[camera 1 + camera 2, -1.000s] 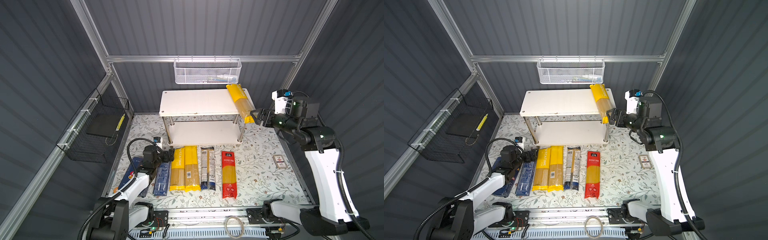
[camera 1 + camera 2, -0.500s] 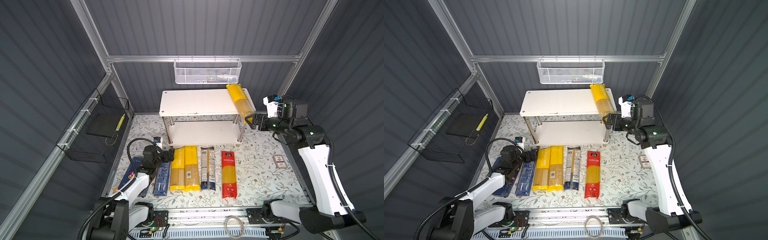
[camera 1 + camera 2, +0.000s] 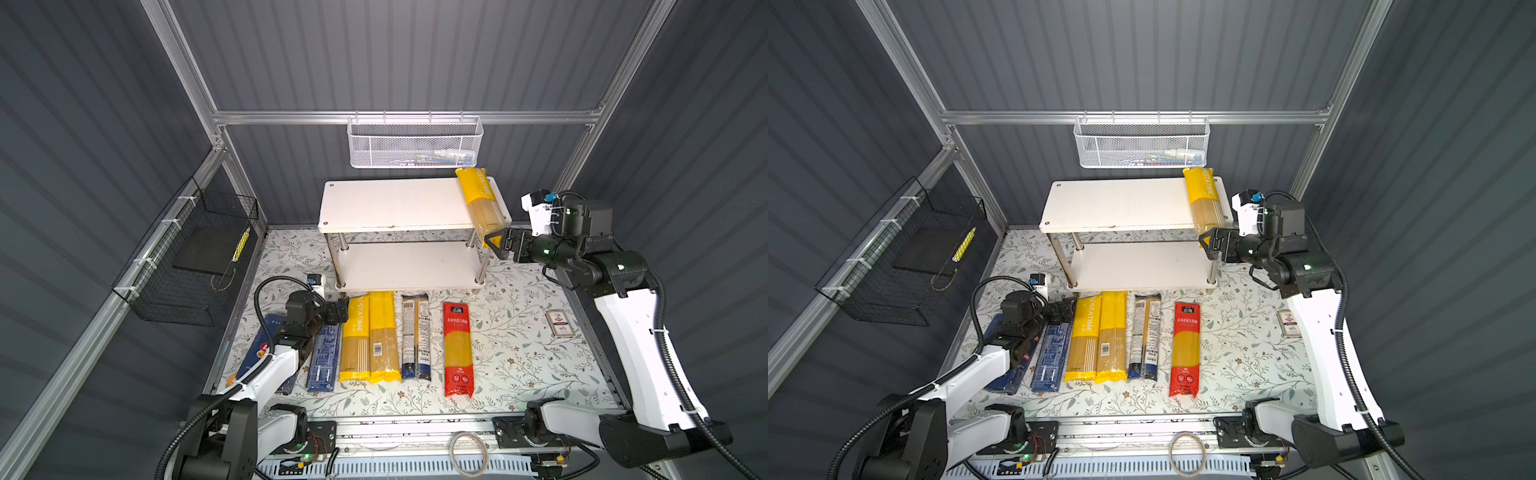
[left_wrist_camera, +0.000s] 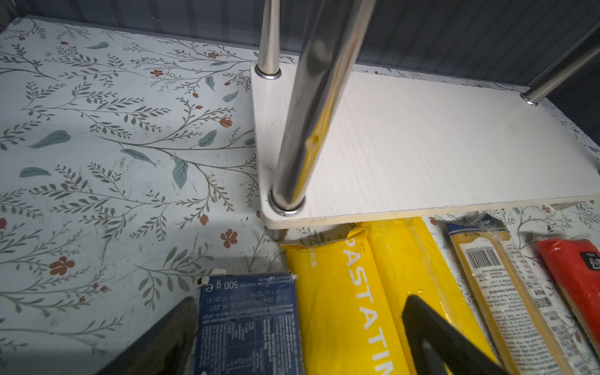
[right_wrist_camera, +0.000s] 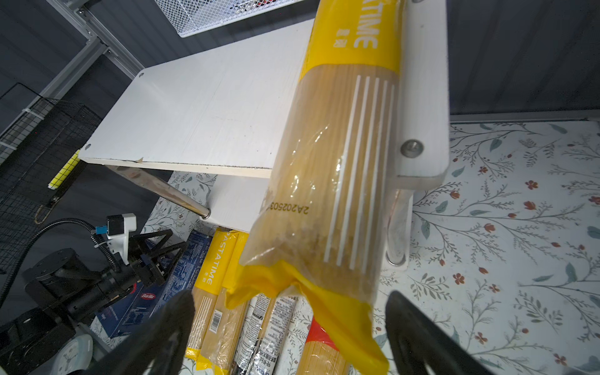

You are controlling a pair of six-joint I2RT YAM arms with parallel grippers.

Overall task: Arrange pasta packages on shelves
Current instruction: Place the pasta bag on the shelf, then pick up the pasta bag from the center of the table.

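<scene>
Five spaghetti bags (image 3: pixel 457 349); two blue boxes (image 3: pixel 322 357); two shelves (image 3: pixel 395 203)

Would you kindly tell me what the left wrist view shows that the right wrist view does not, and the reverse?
Only left wrist: the 500 g print on the narrow blue box and most of the top of the lower shelf. Only right wrist: the yellow bag overhanging the upper shelf, the open right end effector astride its end, the white mesh basket, the black wire basket, the Barilla box. Both: two yellow bags on the table, the grey-and-dark-blue bag, the red bag.
</scene>
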